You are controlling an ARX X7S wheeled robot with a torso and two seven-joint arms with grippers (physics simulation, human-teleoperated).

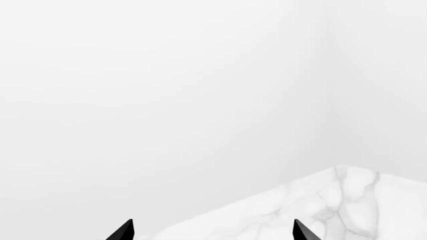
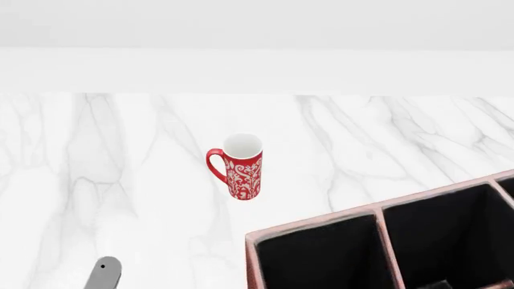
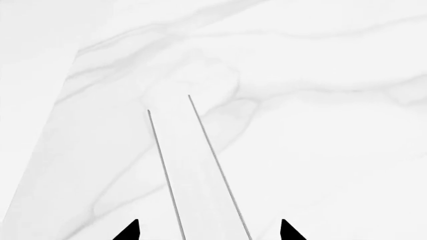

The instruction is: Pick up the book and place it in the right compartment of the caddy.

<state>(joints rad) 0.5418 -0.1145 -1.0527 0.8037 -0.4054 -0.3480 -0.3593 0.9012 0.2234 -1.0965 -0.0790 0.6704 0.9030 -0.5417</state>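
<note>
Both end effectors [image 1: 212,231] [image 3: 208,231] apart, empty.

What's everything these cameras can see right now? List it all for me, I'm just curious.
Mug: one, red with a white pattern and white inside, upright near the middle of the table, handle toward the robot's left.
Caddy: one, reddish-brown with black lining and dividers, at the near right; its visible compartments look empty.
Table: one, white marble with grey veins.
Thin white slab: one, between the right fingertips; cannot tell what it is.
Book: not recognisable in any view.
Left gripper: black fingertips apart, holding nothing.
Right gripper: black fingertips apart.
Grey robot part: one, near left.
</note>
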